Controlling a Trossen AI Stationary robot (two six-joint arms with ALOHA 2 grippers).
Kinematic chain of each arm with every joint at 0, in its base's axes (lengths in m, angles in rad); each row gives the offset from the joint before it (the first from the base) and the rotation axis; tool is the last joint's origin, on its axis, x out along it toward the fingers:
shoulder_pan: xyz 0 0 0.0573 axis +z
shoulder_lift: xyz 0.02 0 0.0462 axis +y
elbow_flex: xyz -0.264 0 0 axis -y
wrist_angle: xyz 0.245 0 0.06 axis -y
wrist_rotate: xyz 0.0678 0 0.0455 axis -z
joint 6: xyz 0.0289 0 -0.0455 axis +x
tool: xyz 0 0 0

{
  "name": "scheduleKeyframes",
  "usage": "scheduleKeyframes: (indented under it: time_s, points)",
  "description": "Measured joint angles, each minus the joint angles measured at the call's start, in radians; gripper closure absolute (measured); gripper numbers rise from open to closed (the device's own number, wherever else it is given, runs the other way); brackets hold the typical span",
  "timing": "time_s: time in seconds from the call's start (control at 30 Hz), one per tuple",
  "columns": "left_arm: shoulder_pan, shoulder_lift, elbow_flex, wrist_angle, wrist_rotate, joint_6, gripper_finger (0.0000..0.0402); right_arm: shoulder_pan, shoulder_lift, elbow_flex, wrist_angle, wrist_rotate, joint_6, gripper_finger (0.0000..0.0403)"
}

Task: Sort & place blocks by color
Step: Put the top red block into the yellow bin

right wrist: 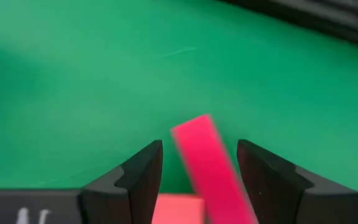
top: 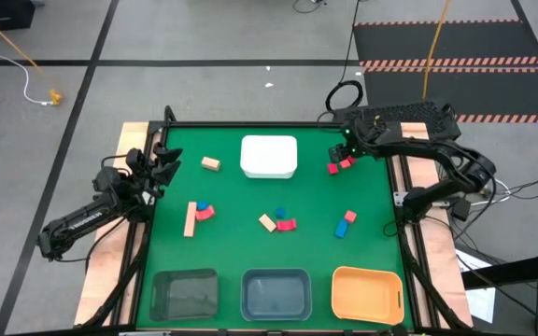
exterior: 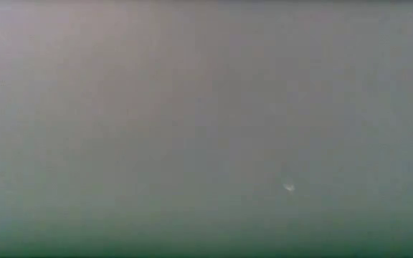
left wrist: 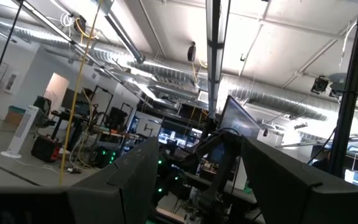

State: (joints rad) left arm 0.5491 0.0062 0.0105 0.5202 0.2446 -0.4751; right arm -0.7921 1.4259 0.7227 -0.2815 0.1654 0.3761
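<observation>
A pink block (right wrist: 207, 163) lies between the right gripper's (right wrist: 199, 163) parted fingers, untouched; left gripper (top: 162, 166) parted, upper left. No readable writing.

The flat green table mat (top: 278, 201) is lit evenly from above in the high view, and only short, soft shadows are cast beside the small red, blue and tan wooden blocks (top: 286, 224). A mild sheen is seen on the white rectangular plastic tray (top: 269, 156). The low view is filled by a featureless grey-green haze, wholly out of focus, with one faint pale speck. In the left wrist view, glare is given off by long ceiling light strips (left wrist: 214, 37), and the near dark fingers (left wrist: 135, 180) are rendered soft. In the right wrist view, the long pink-red bar (right wrist: 210, 165) is blurred at close range.
</observation>
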Motion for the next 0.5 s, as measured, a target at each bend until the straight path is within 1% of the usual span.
scheduleKeyframes:
  time_s: [0.07,0.13,0.2,0.3,0.5]
  points:
    - [0.0,0.0,0.0,0.0,0.0,0.0,0.0169,0.0,0.013,0.0,0.0,0.045,-0.024,0.0202]
    - [0.0,0.0,0.0,0.0,0.0,0.0,0.0169,-0.001,0.023,0.0,0.005,0.061,-0.048,0.0202]
    - [0.0,0.0,0.0,0.0,0.0,0.0,0.0169,-0.001,0.033,0.0,0.007,0.047,-0.056,0.0202]
    - [0.0,0.0,0.0,0.0,0.0,0.0,0.0169,0.0,0.043,0.0,0.008,-0.008,-0.056,0.0202]
    - [0.0,0.0,0.0,0.0,0.0,0.0,0.0169,-0.005,0.078,0.0,0.023,0.023,-0.081,0.0202]
